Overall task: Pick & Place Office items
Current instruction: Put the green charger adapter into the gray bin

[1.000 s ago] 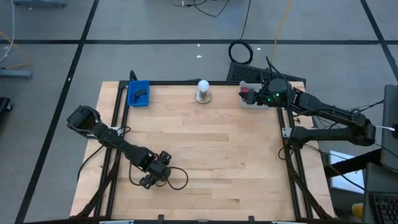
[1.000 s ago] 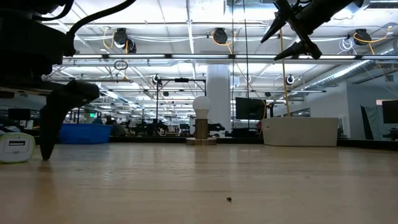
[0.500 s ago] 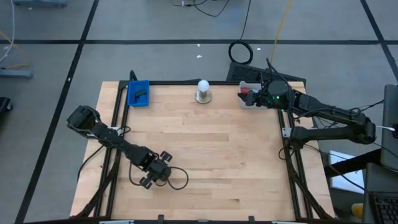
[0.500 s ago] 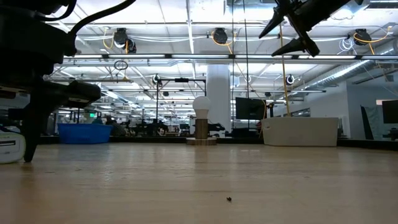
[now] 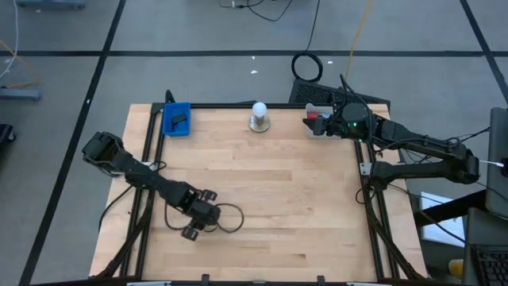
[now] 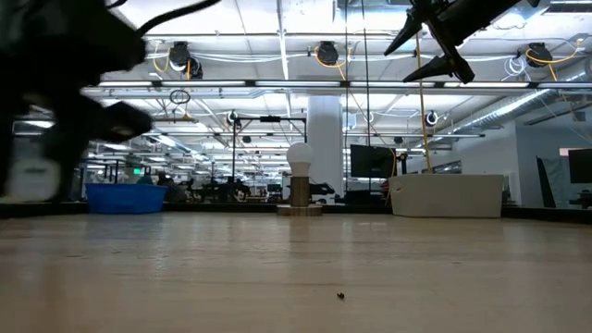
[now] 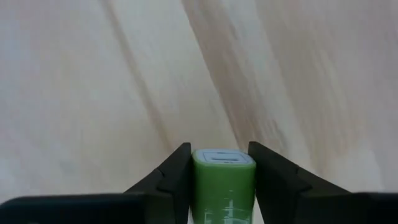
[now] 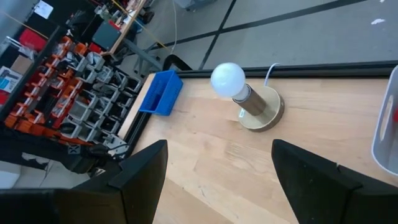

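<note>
Green piece [image 7: 222, 186] between left end effector [image 7: 219, 177] fingers

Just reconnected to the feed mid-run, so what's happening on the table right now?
The left gripper, near the table's front-left, has its fingers shut on a small green and white item, held above the bare wood. The right gripper hangs open over the back-right corner by the grey tray, which holds red pieces. The blue tray sits at the back-left, the white ball lamp between the trays.
</note>
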{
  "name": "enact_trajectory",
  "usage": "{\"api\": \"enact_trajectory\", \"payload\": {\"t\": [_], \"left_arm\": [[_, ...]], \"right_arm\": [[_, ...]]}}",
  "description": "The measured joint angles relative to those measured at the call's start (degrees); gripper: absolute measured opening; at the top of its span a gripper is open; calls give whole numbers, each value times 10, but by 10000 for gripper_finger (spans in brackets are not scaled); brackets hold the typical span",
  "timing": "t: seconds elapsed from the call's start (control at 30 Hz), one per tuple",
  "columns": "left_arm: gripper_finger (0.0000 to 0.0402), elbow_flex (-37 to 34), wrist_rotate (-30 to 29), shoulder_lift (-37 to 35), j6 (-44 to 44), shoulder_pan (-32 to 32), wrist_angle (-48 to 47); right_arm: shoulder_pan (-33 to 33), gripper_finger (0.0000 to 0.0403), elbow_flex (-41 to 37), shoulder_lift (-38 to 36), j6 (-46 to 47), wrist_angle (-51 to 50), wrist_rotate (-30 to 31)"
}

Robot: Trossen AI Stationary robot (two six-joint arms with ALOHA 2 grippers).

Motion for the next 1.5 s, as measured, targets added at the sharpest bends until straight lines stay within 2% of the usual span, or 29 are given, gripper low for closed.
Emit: {"api": "enact_trajectory", "payload": {"t": [0.3,0.43,0.67,0.83,1.13,1.3,1.5], "left_arm": [[140,51,8,-30,-70,44,-18],[133,92,8,-29,-91,65,-49],[142,164,10,-30,-145,111,-48],[132,207,2,-30,-165,145,-49],[142,237,0,-30,-194,210,-47],[132,237,0,-30,-239,250,-8],[133,237,15,-30,-352,315,82]], "right_arm": [[16,279,0,0,-28,-2,-2],[33,279,0,0,-52,0,-2],[51,279,0,-1,-93,2,-3],[58,279,0,-4,-111,3,-3],[63,279,0,-13,-150,7,-2],[63,279,0,-25,-220,22,-2],[63,279,0,-28,-307,32,-18]]}}
